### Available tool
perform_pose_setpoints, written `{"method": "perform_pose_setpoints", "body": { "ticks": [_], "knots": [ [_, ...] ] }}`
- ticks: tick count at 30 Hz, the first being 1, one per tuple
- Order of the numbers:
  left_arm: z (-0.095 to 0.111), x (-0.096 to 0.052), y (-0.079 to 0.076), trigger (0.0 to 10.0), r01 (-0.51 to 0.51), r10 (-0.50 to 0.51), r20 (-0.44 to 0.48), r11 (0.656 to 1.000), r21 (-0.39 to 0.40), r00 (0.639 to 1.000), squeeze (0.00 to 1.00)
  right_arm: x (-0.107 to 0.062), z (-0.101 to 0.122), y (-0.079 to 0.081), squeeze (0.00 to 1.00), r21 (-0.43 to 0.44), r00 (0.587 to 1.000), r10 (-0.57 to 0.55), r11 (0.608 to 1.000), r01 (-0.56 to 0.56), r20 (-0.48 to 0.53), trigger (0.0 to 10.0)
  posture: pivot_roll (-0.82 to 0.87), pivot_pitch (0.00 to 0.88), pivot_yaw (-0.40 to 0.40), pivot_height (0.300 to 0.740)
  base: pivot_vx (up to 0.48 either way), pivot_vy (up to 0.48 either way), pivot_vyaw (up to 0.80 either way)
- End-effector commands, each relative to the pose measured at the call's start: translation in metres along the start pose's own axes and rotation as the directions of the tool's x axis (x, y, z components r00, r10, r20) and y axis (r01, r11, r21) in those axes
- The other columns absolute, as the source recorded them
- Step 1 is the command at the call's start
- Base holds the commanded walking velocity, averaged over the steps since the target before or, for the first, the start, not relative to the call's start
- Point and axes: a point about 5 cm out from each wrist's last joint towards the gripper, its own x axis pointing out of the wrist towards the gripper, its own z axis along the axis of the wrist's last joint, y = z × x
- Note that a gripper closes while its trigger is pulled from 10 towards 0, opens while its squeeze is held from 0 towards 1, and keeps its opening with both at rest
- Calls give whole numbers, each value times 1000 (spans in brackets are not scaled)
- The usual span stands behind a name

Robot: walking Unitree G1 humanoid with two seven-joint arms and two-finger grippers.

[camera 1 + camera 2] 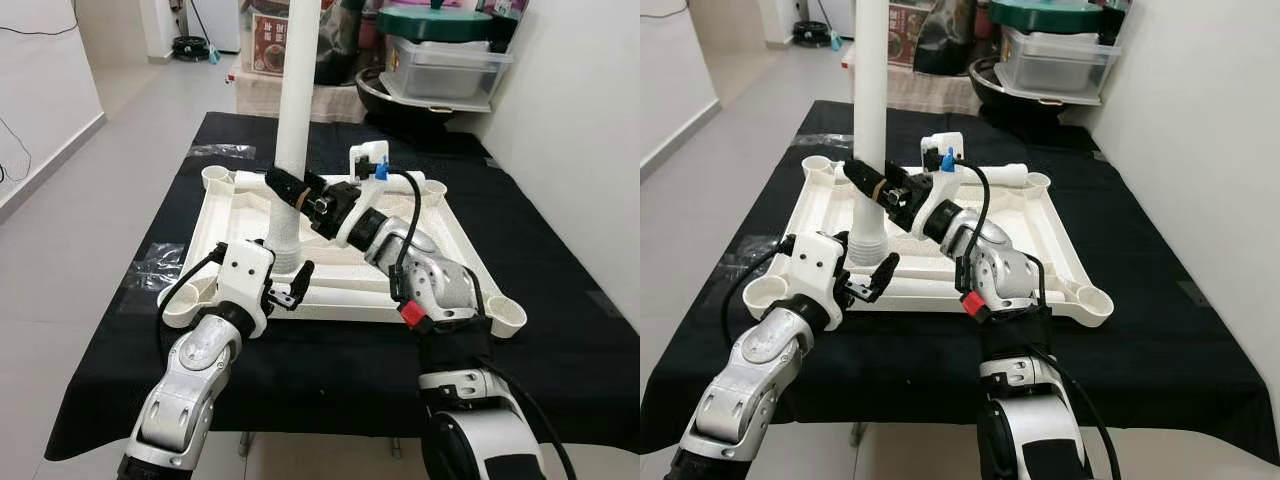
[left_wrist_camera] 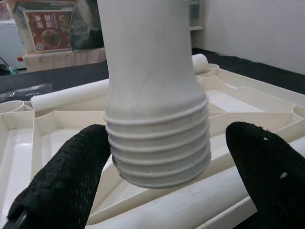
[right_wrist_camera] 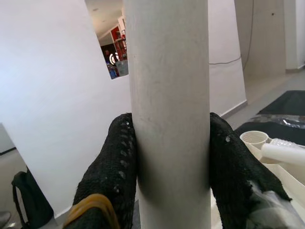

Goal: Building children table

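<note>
The right tool (image 1: pixel 285 187) grips the upright white plastic table leg (image 1: pixel 297 90), whose threaded end hangs above the upturned white tabletop (image 1: pixel 440 225) on the black-covered bench (image 1: pixel 560 330), apparently between the open left tool's (image 1: pixel 300 283) fingers.

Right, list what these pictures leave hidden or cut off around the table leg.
- Top of the upright table leg: cut off by the upper edge in both eye views.
- Its threaded end: the underside is hidden by the leg itself in the left wrist view.
- The leg's far side: covered by the right claw fingers.
- Overturned tabletop: middle hidden by the right arm.
</note>
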Motion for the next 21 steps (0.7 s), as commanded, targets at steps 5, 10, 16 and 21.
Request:
{"method": "perform_pose_setpoints", "body": {
  "ticks": [5,10,16,21],
  "knots": [
    [-3,3,2,10000,-6,6,-3,1000,1,1000,0,-5,-1,5,0,37,1000,-10,999,10,10,0,47,0,-90,740,0,0,0],
    [-6,5,2,10000,-6,6,-7,1000,-6,1000,0,-9,-4,15,0,60,1000,-10,998,10,7,0,48,0,-92,740,0,0,0],
    [-8,5,0,10000,-2,2,-12,1000,-22,1000,0,-11,-7,19,0,62,1000,-3,998,3,-4,0,44,0,-87,740,0,0,0],
    [-10,6,-5,10000,20,-20,-21,999,-32,1000,0,-12,-9,22,0,64,1000,-9,998,9,-3,0,43,0,-84,740,0,0,0]
  ]
}}
